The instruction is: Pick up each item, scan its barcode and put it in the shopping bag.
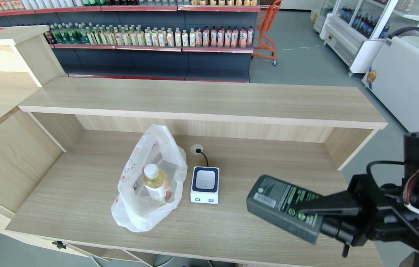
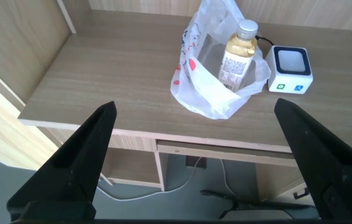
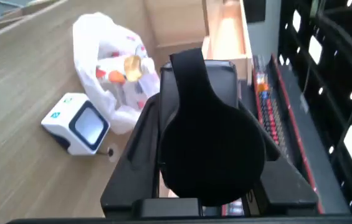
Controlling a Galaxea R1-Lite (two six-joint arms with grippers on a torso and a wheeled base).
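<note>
Head view, with both wrist views: checkout counter (image 1: 83, 193) at the moment shown.

(a) Right gripper (image 1: 311, 217), clamped on a dark package (image 1: 276, 200). One black finger (image 1: 324, 205) lies across the printed upper face. The package juts out past the fingertips toward the robot's left, tilted, with its free end lower than the gripped end. A white barcode label (image 1: 265, 200) sits near that free end, facing up. Package and gripper are held above the counter surface, not touching it. In the right wrist view a rounded black part between the fingers covers the middle of the package (image 3: 225, 78).

(b) Scanner (image 1: 205, 184), a small white box with a dark-framed window on top. It stands on the counter to the left of the right gripper, just beyond the free end of the package and apart from it. A black cable (image 1: 204, 157) runs from its far side to a round port in the counter.

(c) Shopping bag (image 1: 135, 207), white plastic with its mouth open. It lies farther left of the right gripper, just beside the scanner. A bottle (image 1: 155, 183) of yellow drink with a white cap stands inside it.

(d) Left gripper (image 2: 194, 109), jaws spread wide with nothing between them. The bag (image 2: 207, 93) and its bottle (image 2: 238, 53) lie ahead of the fingertips, near the counter's front edge. The scanner (image 2: 291, 68) is ahead and off to the right-hand finger's side
</note>
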